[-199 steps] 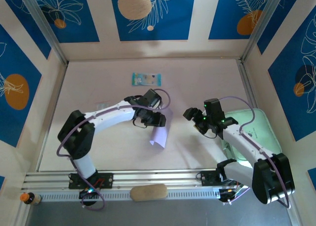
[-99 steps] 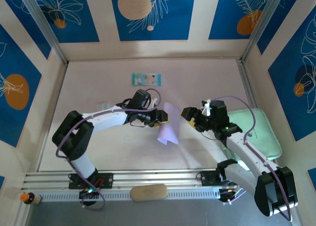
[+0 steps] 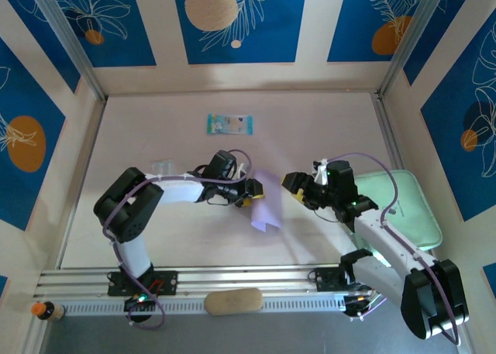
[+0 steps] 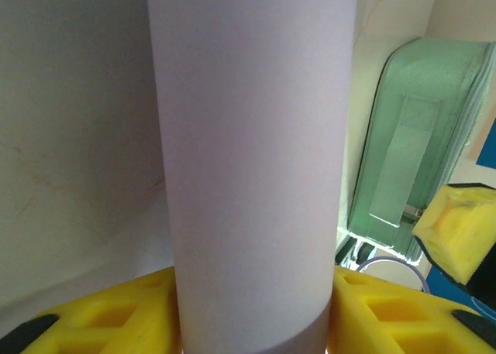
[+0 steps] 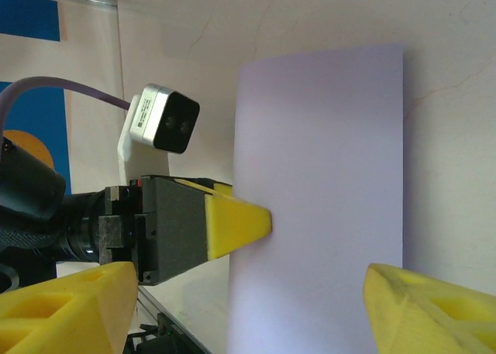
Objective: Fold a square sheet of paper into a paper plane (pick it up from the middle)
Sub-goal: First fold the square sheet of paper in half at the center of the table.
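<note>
The pale worktop (image 3: 155, 238) lies open between the two arms, and the mint-green tray (image 3: 411, 207) sits off at its right edge, well apart from the action.

The square sheet of paper (image 3: 267, 208) stands near the middle of the worktop. It is held up on edge and bowed into a soft curve, with no sharp crease visible. From the left wrist it reads as a rounded lilac column (image 4: 252, 176). From the right wrist it shows a broad, flat face (image 5: 325, 199). Whether its lower edge touches the worktop cannot be told.

The left claw (image 3: 249, 193) is clamped on the sheet at one side, its yellow fingers (image 4: 116, 315) pressing either side of the paper. The right claw (image 3: 298, 190) faces the sheet from the other side, spread wide and holding nothing, with the paper sitting between its fingertips (image 5: 66, 307) in the wrist view.

The step in hand looks like a two-claw handover or a fold across the middle. To do it well, the right claw should probably close on the free edge squarely, with the edges aligned before any pinch. The left should hold steady so the thin paper does not twist or slip.

The small blue-green packet (image 3: 230, 124) lies far back, out of the way.
</note>
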Robot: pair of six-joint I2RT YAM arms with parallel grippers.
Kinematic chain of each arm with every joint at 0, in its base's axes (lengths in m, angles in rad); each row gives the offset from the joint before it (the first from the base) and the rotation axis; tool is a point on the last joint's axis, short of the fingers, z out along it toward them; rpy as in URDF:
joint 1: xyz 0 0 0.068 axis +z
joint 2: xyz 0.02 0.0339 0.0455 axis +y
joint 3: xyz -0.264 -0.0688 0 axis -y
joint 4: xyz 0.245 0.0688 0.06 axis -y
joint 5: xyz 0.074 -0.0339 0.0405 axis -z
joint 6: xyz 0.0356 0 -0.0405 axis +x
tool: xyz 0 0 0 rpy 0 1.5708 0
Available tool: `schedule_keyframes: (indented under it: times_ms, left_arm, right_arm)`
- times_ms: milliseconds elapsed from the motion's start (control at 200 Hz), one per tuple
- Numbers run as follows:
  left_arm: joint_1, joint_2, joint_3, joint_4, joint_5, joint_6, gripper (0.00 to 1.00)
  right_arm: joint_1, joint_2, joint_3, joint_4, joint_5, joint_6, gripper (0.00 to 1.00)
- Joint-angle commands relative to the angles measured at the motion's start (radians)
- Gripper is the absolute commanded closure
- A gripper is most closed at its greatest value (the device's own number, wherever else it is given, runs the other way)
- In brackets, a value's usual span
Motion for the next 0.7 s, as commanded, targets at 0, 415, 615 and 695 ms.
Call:
schedule_keyframes:
  times_ms: [0,415,615,695]
  left_arm:
    - [-0.006,0.010,-0.029,0.038,-0.026,-0.026,0.53]
    - [-0.012,-0.005,0.018,-0.214,-0.120,0.121,0.49]
    - [-0.013,-0.007,0.032,-0.279,-0.145,0.149,0.44]
    - [-0.013,-0.015,0.049,-0.327,-0.166,0.171,0.42]
  right_arm:
    - [0.015,0.001,-0.015,0.004,0.022,-0.023,0.25]
    - [0.041,0.033,-0.003,-0.014,0.028,-0.013,0.27]
    - [0.051,0.023,-0.024,-0.022,0.031,0.010,0.27]
    - [0.051,0.021,-0.023,-0.029,0.028,0.010,0.27]
